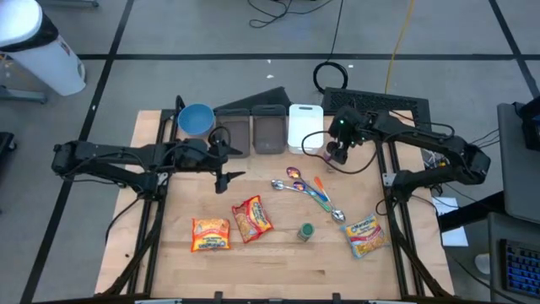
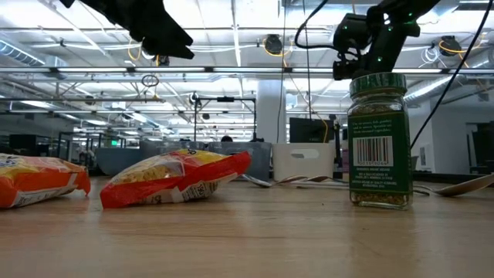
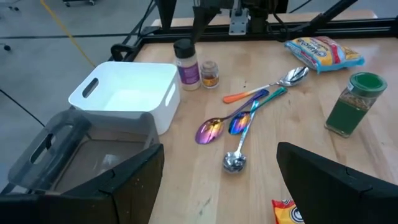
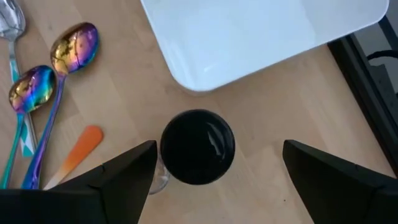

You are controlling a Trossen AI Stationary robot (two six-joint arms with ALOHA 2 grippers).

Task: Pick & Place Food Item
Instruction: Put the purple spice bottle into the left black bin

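Right claw (image 4: 211, 171) spread wide directly above a black-capped bottle (image 4: 198, 147).
The bottle stands on the desk (image 1: 278, 262) just beside the white bin (image 1: 305, 127); nothing is gripped. Left claw (image 1: 226, 159), also wide and empty, hangs near the grey bins (image 1: 253, 128).
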